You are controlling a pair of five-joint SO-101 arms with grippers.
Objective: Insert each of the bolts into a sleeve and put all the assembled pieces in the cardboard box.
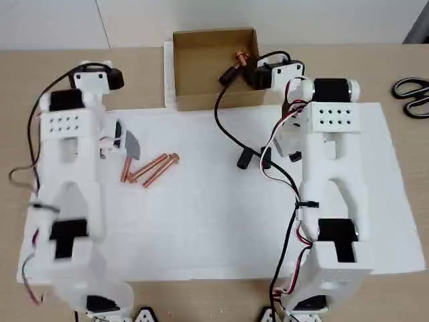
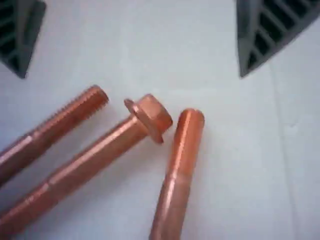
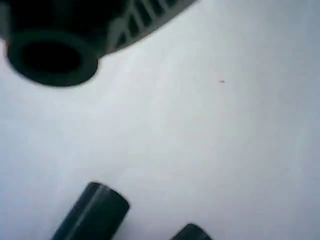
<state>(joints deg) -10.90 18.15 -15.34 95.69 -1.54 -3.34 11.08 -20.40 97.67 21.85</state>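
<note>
The left gripper (image 2: 131, 75), fingers apart, hangs over 3 bolts (image 1: 151, 168) on the white mat (image 1: 214, 228). From them, 2 sleeves (image 1: 244, 159) lie at 3 o'clock and the cardboard box (image 1: 198, 67) at 1 o'clock. The right gripper's (image 1: 288, 146) state cannot be told.

The left arm (image 1: 67, 168) rises from its base at the near edge of the surface (image 1: 410, 147) and stretches toward the far side. Its wrist is bent down so that the left tool (image 1: 125, 145) hangs low, turned toward the middle; in the left wrist view its two dark ribbed fingers (image 2: 270, 35) stand wide apart. The right arm (image 1: 333, 181) lies parallel to it in the same posture, stretched toward the far side with the wrist bent down, and the right tool (image 1: 287, 143) points inward toward the left arm, low over the surface.
</note>
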